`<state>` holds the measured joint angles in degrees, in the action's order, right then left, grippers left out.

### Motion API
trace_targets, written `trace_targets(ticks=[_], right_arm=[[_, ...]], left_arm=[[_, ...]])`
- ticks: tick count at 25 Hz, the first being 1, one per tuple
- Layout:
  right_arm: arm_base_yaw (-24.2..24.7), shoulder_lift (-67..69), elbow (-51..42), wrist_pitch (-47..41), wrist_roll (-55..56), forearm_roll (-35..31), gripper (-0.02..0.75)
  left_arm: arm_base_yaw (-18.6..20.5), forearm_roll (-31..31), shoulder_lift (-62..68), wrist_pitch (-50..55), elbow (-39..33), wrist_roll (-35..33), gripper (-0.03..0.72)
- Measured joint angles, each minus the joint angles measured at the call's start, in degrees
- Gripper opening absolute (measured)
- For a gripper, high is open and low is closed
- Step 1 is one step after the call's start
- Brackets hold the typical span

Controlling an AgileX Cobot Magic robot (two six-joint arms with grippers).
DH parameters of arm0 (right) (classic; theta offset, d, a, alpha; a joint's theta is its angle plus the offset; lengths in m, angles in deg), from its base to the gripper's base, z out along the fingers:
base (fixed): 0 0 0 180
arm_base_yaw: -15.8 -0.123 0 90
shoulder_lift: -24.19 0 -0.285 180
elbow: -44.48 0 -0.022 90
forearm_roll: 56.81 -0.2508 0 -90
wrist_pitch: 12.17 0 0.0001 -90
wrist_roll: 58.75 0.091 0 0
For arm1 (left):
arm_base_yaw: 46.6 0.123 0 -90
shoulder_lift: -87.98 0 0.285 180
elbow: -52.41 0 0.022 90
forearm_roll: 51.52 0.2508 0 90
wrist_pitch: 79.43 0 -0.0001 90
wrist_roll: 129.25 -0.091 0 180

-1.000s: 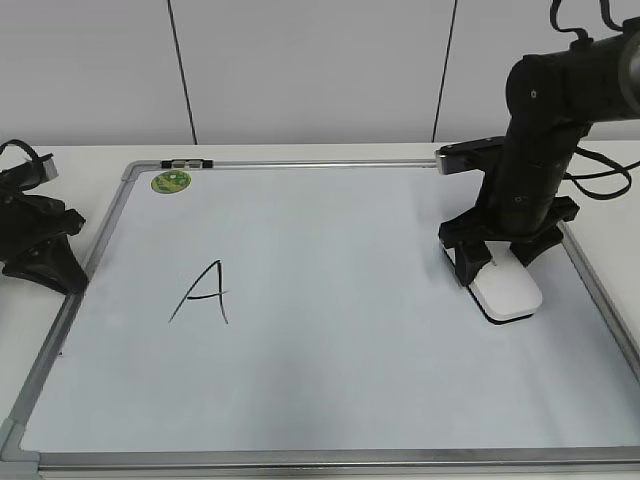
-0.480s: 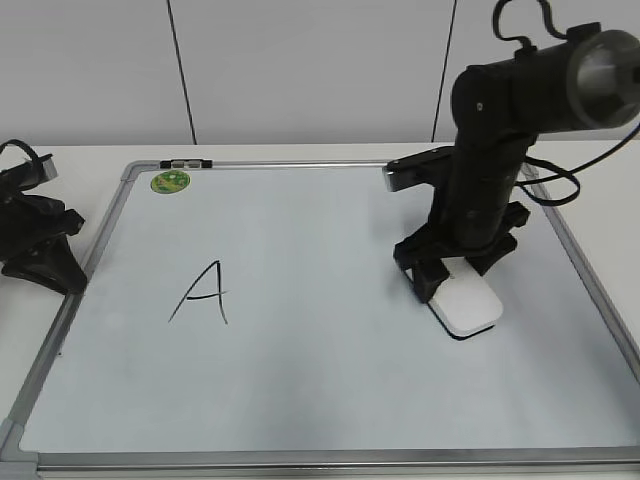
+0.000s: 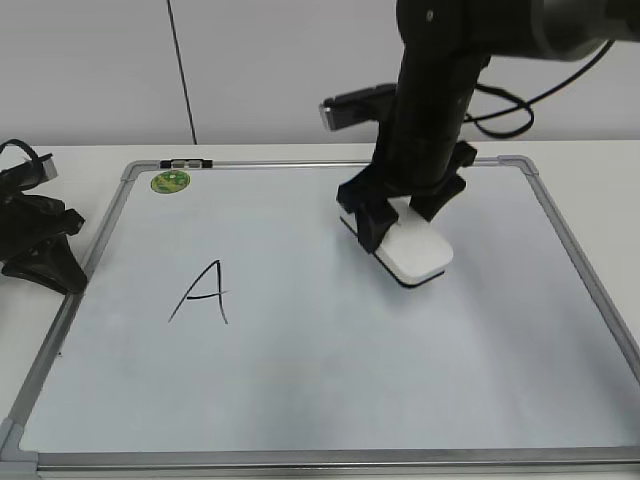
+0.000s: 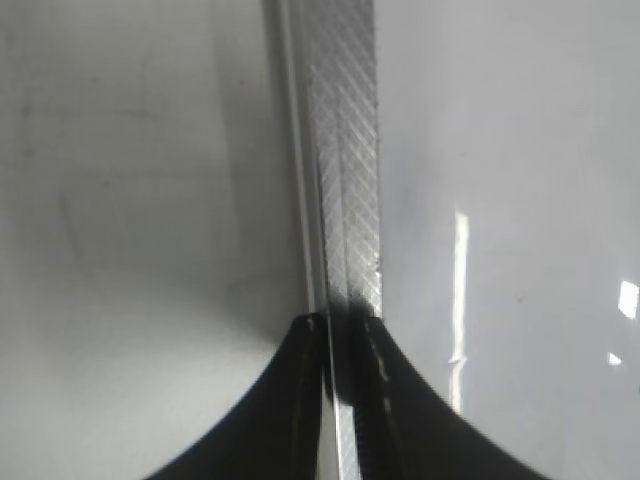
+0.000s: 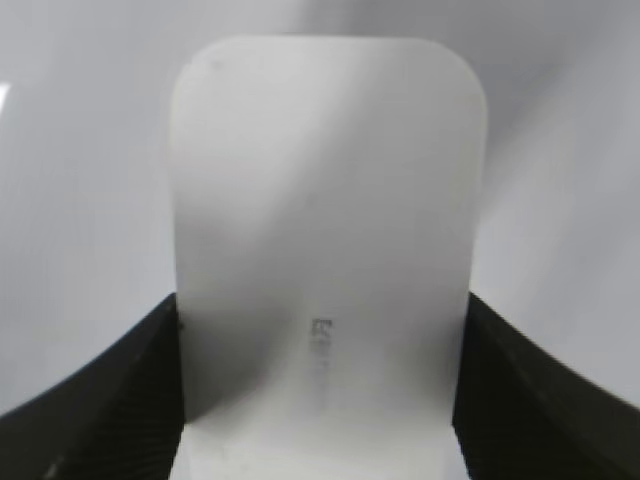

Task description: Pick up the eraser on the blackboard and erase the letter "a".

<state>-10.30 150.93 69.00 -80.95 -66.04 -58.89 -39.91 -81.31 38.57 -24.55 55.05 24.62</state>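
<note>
The right gripper (image 3: 400,222) pinches the eraser (image 3: 417,250) between its fingers (image 5: 120,390) mid-whiteboard (image 3: 560,230), carrying it. Next: travel toward the bench's left edge to the letter (image 3: 203,293). Left fingers' state: shut.

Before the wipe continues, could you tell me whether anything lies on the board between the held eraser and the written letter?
Nothing visible does. The right gripper holds the eraser, and only bare whiteboard lies between it and the letter to its left.
</note>
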Motion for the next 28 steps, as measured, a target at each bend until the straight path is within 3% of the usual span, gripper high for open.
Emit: trace_targets(ticks=[8, 23, 28], right_arm=[[4.03, -3.67, 2.82, -1.36, -0.23, 1.26, 0.531], [27.95, -3.81, 2.82, -1.62, -0.35, -1.38, 0.531], [31.15, -3.81, 2.82, -1.72, -0.35, -4.14, 0.531]], left_arm=[[0.00, 0.00, 0.00, 0.00, 0.00, 0.00, 0.049], [0.00, 0.00, 0.00, 0.00, 0.00, 0.00, 0.049], [0.00, 0.00, 0.00, -0.10, 0.00, 0.00, 0.049]])
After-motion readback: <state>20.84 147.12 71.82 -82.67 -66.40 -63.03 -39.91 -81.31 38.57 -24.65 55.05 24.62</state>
